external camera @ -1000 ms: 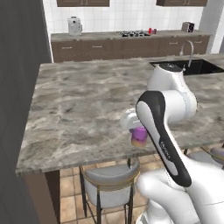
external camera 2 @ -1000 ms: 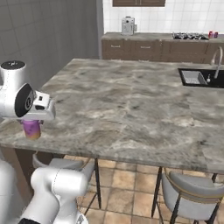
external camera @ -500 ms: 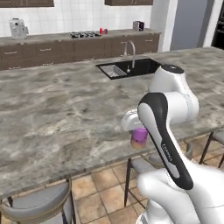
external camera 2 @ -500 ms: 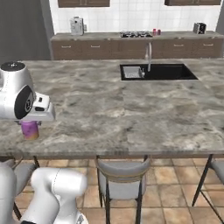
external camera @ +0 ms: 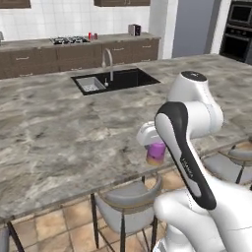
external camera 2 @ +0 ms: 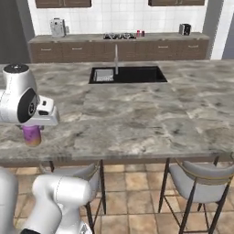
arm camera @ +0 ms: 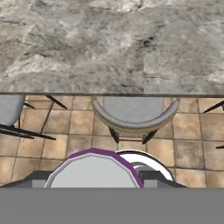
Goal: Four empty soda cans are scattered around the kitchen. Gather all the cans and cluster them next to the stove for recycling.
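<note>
Swinging round with the base, both base views have turned since a second ago: the sink [external camera: 114,79] now lies ahead of me where bare marbled island top was, while the purple can [external camera: 156,153] hangs at the same spot under my wrist. So the camera and the can moved together.

My gripper [external camera 2: 33,129] is closed on that purple soda can, its tan band at the bottom; in the hand view its grey top with the purple rim sits right between my finger tips. It is carried in the air just off the near edge of the island counter [external camera: 54,142], over the tiled floor and a grey stool [arm camera: 134,114].

As for progress, I judge this can is picked up but not delivered. The stove [external camera 2: 118,35] sits on the back counter, well away across the island. Just beside it to the right I see something small and red [external camera 2: 140,33], which may be one or two cans already gathered there; it is too small for me to be sure. At least this can has yet to be set down, and I cannot say where any others are.

Between me and the stove stands the whole island with its sink and faucet [external camera 2: 116,52], so the base will have to drive around it. Stools [external camera 2: 199,179] line the near side, close to my path. A toaster [external camera 2: 184,29] and a coffee machine [external camera 2: 57,27] also stand on the back counter, both apart from the stove.
</note>
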You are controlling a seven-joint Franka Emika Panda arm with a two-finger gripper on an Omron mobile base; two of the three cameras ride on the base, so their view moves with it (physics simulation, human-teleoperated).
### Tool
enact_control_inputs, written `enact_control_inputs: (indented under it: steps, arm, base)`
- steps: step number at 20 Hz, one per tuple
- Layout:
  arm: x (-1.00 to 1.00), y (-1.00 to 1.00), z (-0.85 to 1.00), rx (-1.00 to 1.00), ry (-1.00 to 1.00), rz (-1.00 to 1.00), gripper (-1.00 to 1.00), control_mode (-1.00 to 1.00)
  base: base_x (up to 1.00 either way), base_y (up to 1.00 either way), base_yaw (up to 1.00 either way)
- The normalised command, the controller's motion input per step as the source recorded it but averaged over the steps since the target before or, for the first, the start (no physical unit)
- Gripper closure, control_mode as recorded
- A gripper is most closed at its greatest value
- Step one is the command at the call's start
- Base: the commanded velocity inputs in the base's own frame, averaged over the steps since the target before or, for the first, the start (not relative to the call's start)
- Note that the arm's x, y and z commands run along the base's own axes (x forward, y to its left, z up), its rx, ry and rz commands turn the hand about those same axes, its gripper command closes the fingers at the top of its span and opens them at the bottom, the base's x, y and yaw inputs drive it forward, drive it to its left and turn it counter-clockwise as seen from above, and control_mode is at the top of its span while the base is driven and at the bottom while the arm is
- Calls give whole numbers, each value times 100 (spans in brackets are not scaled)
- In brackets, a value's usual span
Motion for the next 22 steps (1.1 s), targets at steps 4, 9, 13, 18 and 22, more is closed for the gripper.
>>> enact_control_inputs:
  steps: [4, 9, 13, 18, 22]
  arm:
    - [0, 0, 0, 0, 0, 0, 100, 100]
    - [0, 0, 0, 0, 0, 0, 100, 100]
    - [0, 0, 0, 0, 0, 0, 100, 100]
    - [0, 0, 0, 0, 0, 0, 100, 100]
    - [0, 0, 0, 0, 0, 0, 100, 100]
  base:
    - [-27, -100, 0]
    - [-18, -100, 2]
    - [-33, -100, 0]
    - [-41, -100, 0]
    - [-30, -100, 0]
